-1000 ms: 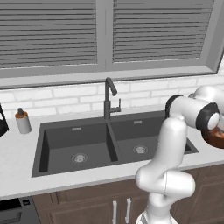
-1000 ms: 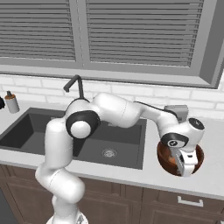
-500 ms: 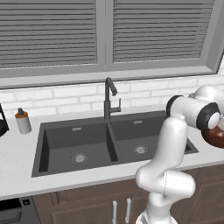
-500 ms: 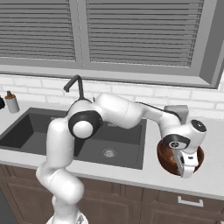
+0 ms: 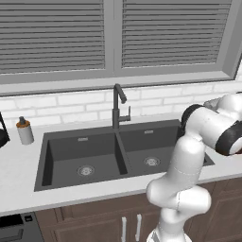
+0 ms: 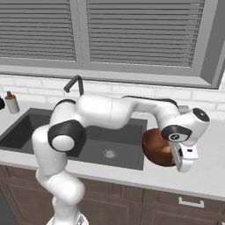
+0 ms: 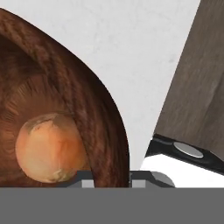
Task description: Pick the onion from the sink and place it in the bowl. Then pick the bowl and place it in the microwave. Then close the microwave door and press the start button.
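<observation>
bowl [image 6: 156, 147] partly hidden behind wrist; in hand view, cut off at left edge.

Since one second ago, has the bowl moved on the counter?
Yes. The bowl has shifted from its spot right of the sink, under the hand.

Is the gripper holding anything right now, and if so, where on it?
The gripper is shut on the bowl, gripping its rim wall: one finger inside, one outside. The onion lies loose inside the bowl.
</observation>
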Robot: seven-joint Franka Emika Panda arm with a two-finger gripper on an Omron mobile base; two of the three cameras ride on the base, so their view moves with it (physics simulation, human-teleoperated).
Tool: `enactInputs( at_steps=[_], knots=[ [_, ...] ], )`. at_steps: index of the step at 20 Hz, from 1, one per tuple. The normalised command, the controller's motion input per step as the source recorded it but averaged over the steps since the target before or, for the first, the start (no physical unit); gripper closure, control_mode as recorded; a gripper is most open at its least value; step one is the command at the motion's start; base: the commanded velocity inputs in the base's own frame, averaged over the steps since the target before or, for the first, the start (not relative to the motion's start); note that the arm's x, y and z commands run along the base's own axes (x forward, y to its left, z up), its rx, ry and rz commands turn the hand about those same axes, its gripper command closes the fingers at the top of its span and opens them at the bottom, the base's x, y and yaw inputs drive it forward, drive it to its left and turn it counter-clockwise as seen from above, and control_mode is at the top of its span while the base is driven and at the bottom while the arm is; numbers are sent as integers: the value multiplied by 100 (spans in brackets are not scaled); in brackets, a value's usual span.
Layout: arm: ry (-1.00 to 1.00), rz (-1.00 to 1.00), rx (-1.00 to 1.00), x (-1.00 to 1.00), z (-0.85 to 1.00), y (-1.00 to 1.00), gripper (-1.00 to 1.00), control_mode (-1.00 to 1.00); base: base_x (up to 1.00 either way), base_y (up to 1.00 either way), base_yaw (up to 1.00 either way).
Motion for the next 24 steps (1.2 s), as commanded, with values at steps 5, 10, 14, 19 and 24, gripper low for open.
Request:
enactInputs(
  at_steps=[5,10,14,19,24],
  knots=[
    [-1,2,-1,-33,72,58,100,-100,0,0,0],
    [0,0,-5,-1,4,86,100,-100,0,0,0],
    [0,0,-7,0,0,77,100,-100,0,0,0],
    [0,0,-2,0,0,37,100,-100,0,0,0],
    [0,0,0,0,0,1,100,-100,0,0,0]
  ],
)
